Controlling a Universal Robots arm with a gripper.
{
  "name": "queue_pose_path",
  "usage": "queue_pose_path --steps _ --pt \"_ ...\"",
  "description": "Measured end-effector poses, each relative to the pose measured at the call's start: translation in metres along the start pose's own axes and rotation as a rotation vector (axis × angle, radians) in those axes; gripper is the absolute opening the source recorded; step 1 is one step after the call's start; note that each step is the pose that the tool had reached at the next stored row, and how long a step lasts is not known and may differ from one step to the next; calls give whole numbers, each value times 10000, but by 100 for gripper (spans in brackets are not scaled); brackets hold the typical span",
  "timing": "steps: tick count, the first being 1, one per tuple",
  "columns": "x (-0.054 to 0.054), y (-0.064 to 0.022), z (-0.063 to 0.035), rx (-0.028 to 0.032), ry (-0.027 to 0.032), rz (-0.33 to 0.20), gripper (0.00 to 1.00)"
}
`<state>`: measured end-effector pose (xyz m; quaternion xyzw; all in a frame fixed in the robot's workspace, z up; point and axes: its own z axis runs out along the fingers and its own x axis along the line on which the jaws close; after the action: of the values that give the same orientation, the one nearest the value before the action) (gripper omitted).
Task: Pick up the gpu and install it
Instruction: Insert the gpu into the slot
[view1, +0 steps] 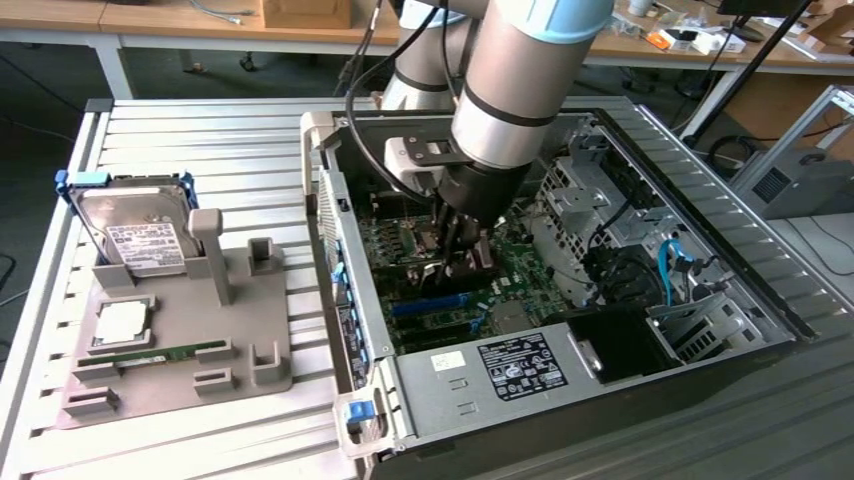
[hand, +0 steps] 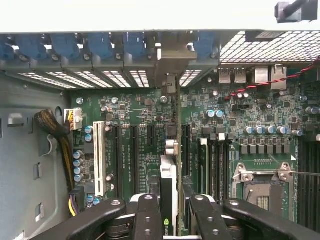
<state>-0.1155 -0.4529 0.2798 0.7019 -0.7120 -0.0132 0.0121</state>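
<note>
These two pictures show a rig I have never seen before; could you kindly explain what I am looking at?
A single robot arm reaches down into an open computer case lying on its side on a slatted table. The exterior view looks on from outside; the wrist view looks from the arm itself down onto the green motherboard. The gripper is shut on the gpu, a thin card seen edge-on, standing upright over the expansion slots with its metal bracket toward the case's rear wall. On the exterior view's left, a grey holder tray carries a silver hard drive standing upright and a slim green memory stick.
</note>
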Motion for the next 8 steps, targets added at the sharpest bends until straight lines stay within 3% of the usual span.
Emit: queue_pose_path --steps 8 --pt "1 37 2 0 1 -1 27"
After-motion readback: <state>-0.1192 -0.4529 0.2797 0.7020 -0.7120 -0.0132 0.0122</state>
